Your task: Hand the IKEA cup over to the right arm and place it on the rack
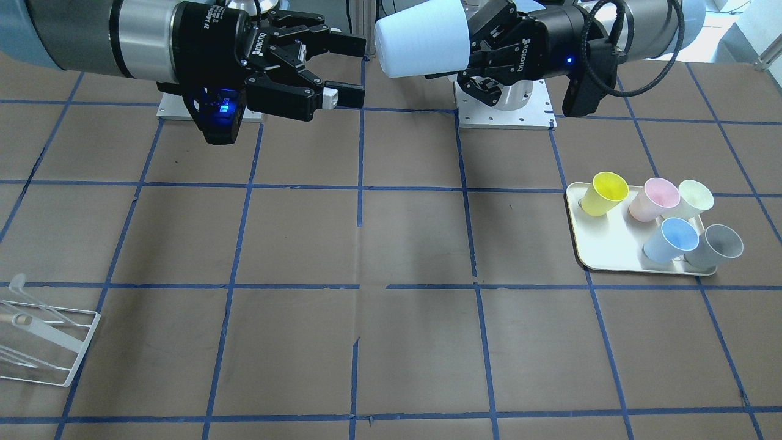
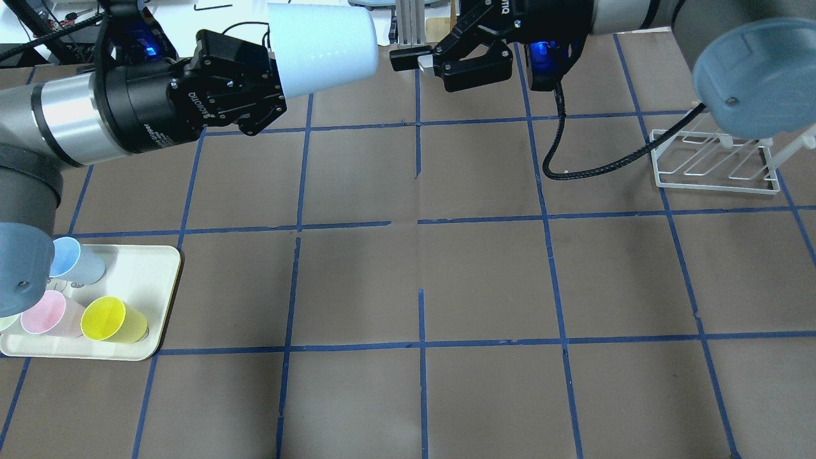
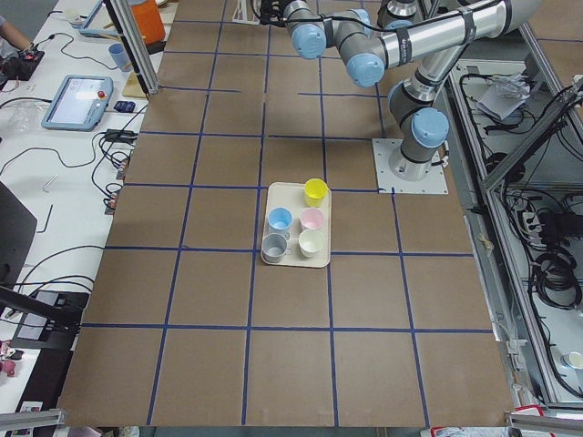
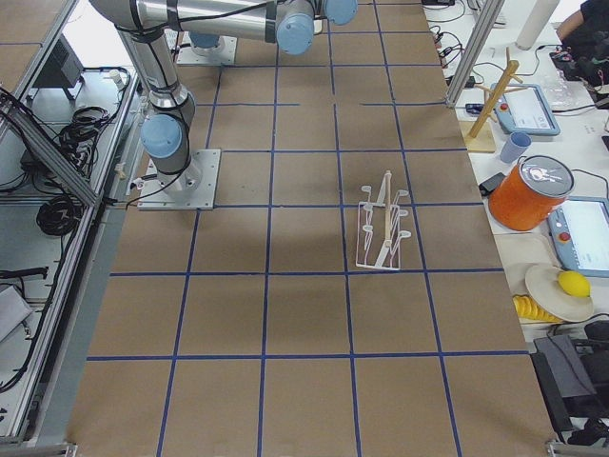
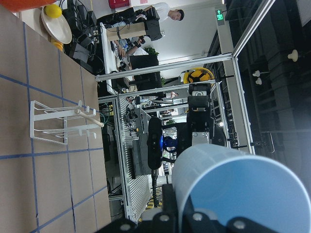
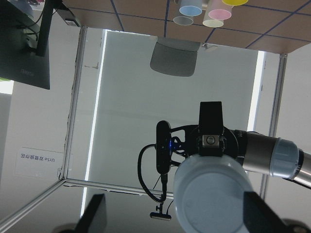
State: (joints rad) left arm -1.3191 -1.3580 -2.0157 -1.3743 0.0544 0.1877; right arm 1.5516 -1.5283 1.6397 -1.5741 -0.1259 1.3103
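exterior front-facing: left pincer (image 1: 473,46) pinching the ikea cup (image 1: 421,38) at its rim end, cup on its side in the air above the tabletop (image 1: 415,244), closed bottom toward the right pincer (image 1: 351,70). right pincer spread wide, fingertips just short of the cup, not touching. rack (image 1: 82,348) at the lower left corner, well apart from both arms. tray (image 1: 605,244) on the other side carries a yellow cup (image 1: 603,193), pink cup (image 1: 655,199), pale cup (image 1: 693,198), second light blue cup (image 1: 671,239) and grey cup (image 1: 715,247).

overhead exterior: same cup (image 2: 322,48) held level at the top, small gap to the right pincer's finger. rack (image 2: 714,187) at the right, partly behind an arm joint.

exterior left: tray (image 3: 291,196) mid tabletop with five cups; pincers too small to judge.

exterior right: rack (image 4: 381,233) stands alone on the tabletop.

left wrist-mounted: cup (image 5: 243,189) fills the lower right, rack (image 5: 48,124) at the left.

right wrist-mounted: cup bottom (image 6: 211,194) faces the camera, seen between the two spread fingers (image 6: 92,216) at the lower corners.
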